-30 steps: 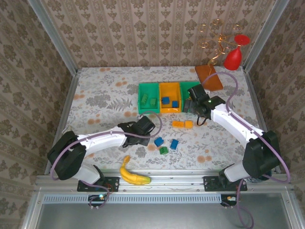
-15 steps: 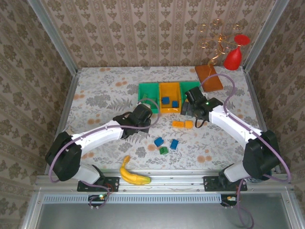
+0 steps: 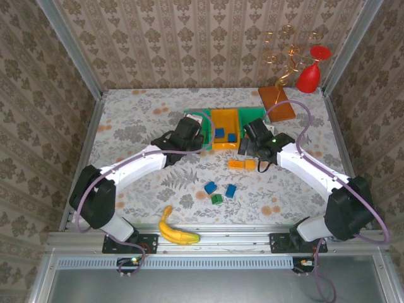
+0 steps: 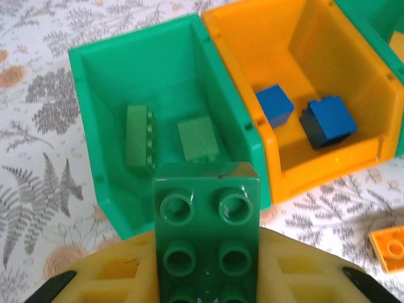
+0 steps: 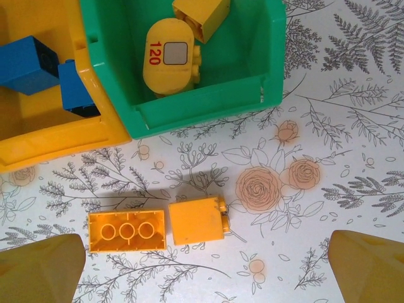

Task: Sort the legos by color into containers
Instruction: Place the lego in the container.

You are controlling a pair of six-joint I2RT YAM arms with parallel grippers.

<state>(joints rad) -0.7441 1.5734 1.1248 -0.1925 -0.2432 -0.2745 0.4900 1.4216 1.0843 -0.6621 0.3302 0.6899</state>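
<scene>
The left gripper [image 3: 187, 135] is clamped on a dark green studded plastic brick [image 4: 206, 214]. The brick sticks out from between the yellow finger pads [image 4: 120, 273] with its studs towards the wrist camera. In that view the held brick hangs over the near wall of the left green open-top plastic bin [image 4: 136, 41], whose floor already carries two more green bricks [image 4: 139, 136] lying side by side. Touching that bin on its right is the orange open-top plastic bin [image 4: 278, 180], with two blue bricks [image 4: 328, 121] in it. The right green open-top plastic bin [image 5: 202, 107] closes the row and holds a rounded yellow-orange piece marked 120 [image 5: 170, 55] and an orange block [image 5: 201, 14] at its far side. The right gripper [image 5: 202, 271] stands wide open and holds nothing, one yellow fingertip at each lower corner of its wrist view. On the flower-patterned table cover [image 5: 315, 113] between those fingertips, just near of the right green bin, lie two loose orange bricks [image 5: 127, 231] touching each other, the left one hollow underside up. From above, the right gripper sits over the near edge of the right green bin, with the orange pair just near of it. Nearer the arm bases, between the two arms, two loose blue bricks [image 3: 231, 190] and one small loose green brick [image 3: 216, 199] lie close together. A yellow banana [image 3: 177, 232] lies at the near edge, and a flat brown-orange board [image 3: 276, 101] lies at the far right.
</scene>
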